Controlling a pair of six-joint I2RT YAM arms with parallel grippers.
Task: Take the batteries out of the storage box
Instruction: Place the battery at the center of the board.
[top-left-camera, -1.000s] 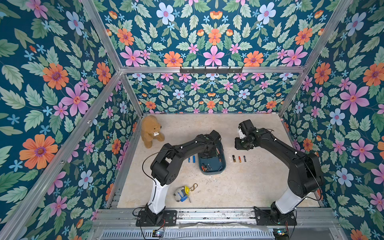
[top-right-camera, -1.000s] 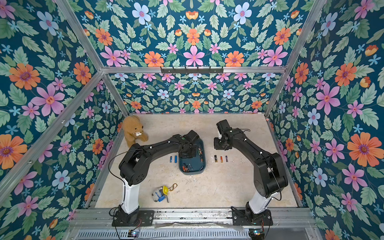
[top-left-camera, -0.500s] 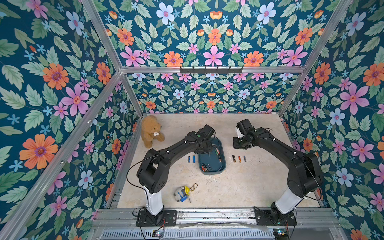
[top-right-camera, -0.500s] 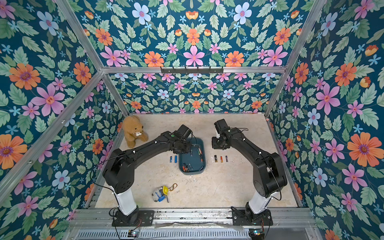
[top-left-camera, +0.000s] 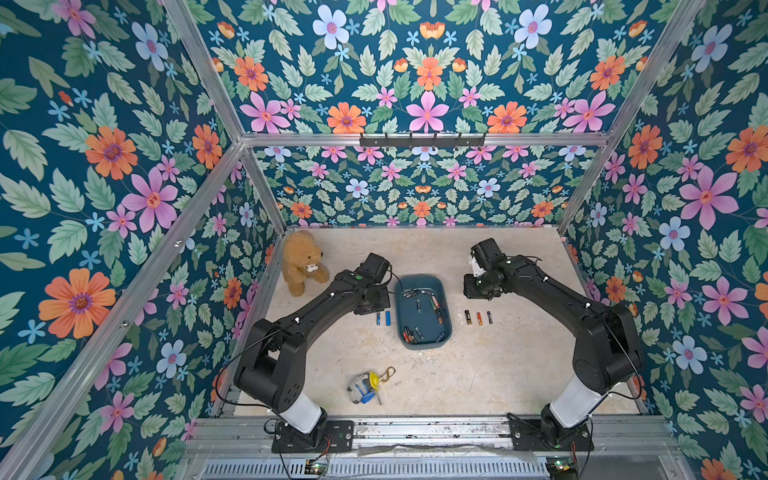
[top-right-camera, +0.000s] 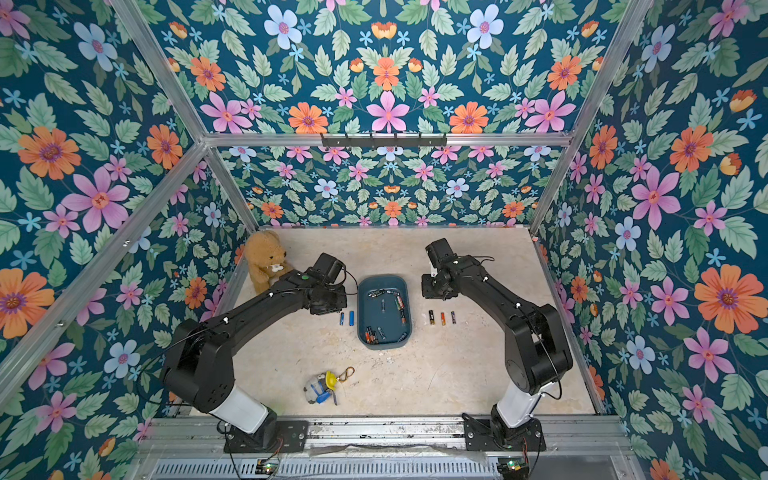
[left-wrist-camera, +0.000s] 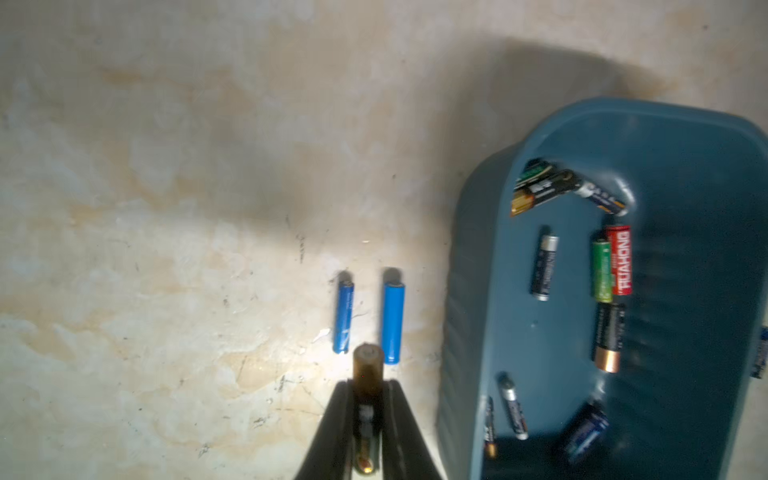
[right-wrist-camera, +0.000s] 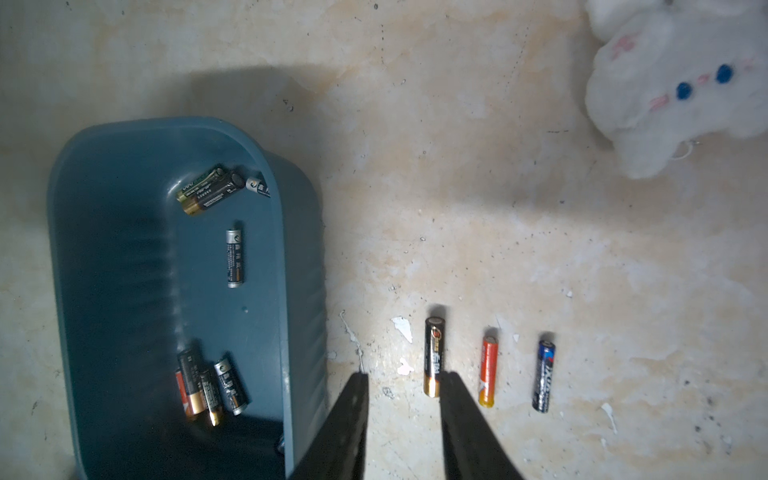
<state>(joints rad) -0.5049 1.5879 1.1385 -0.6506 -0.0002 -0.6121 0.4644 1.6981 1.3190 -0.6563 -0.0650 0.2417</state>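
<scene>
Brown battery (left-wrist-camera: 368, 365) in left tool (left-wrist-camera: 369, 386)

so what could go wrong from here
1. The left claw is shut on a battery just by the two blue batteries; setting it down could knock them rolling.
2. The right claw hangs open near the black and gold battery, beside the storage box; reaching in might clip either.

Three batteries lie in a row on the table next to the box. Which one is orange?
The middle battery is orange. The black-and-gold one and the dark blue one lie on either side of it.
</scene>
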